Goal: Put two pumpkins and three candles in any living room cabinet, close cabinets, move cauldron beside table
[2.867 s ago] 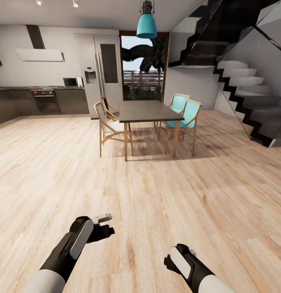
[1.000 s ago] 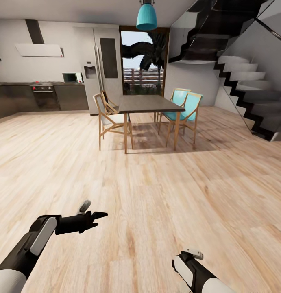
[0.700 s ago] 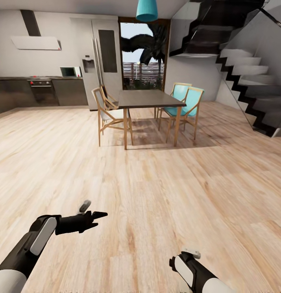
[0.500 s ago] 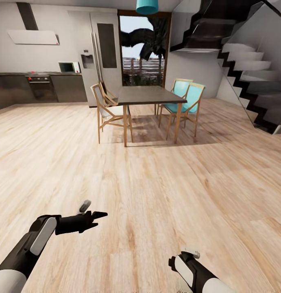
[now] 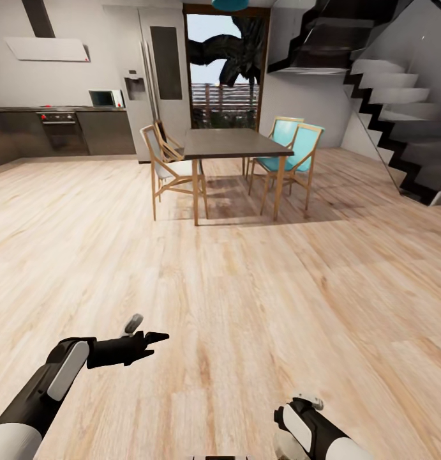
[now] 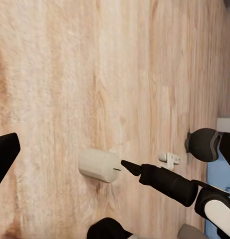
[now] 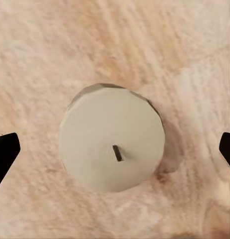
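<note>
One candle (image 7: 112, 149) stands on the plank floor (image 5: 246, 300) straight under the right gripper (image 7: 115, 144). Jaws spread wide, dark tips well clear on either side, nothing held. Left gripper (image 5: 143, 337) hangs to the left, fingers parted and empty; its wrist view shows the same candle (image 6: 99, 165) near the right arm (image 6: 169, 181). Judgement: stubby, stiff, light wax cylinder, likely slick; grip across the round side wall, mid-height, avoiding the wick. Dining table (image 5: 236, 144) and chairs stand far ahead.
</note>
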`<state>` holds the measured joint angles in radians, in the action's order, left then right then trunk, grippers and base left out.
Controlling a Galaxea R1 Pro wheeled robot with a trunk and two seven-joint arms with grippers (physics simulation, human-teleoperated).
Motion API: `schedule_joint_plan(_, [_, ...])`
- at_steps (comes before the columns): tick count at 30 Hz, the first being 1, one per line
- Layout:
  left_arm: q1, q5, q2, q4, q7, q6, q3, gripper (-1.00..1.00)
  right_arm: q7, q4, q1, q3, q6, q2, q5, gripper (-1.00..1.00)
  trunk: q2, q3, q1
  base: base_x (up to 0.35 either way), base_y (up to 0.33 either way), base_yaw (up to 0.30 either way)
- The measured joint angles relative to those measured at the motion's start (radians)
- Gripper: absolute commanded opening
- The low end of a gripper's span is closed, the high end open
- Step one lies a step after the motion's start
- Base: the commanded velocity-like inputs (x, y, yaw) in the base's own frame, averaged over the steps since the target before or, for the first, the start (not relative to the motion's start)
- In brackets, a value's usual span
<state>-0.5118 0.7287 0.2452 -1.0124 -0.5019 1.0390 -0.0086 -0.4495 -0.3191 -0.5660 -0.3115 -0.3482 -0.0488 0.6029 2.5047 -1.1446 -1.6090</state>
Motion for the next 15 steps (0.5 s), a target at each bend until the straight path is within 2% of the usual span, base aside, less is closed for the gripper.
schedule_joint_plan(3, [0.0,0.0,0.0,0.0,0.0,0.0,0.0,1.0,0.0,0.0,0.001,0.0,0.0,0.0,0.0,1.0,0.0,0.0,0.0,-0.025,-0.145,0.0])
schedule_joint_plan(10, [0.0,0.001,0.001,0.0,-0.001,0.001,-0.001,1.0,0.0,0.0,0.0,0.0,0.0,-0.002,0.0,1.0,0.0,0.0,0.0,-0.004,-0.022,0.0])
schedule_joint_plan(15, [0.0,0.001,0.002,0.0,-0.001,0.001,0.0,1.0,0.009,-0.001,0.001,-0.001,0.0,-0.002,-0.001,1.0,0.001,-0.019,-0.002,0.0,-0.001,0.0])
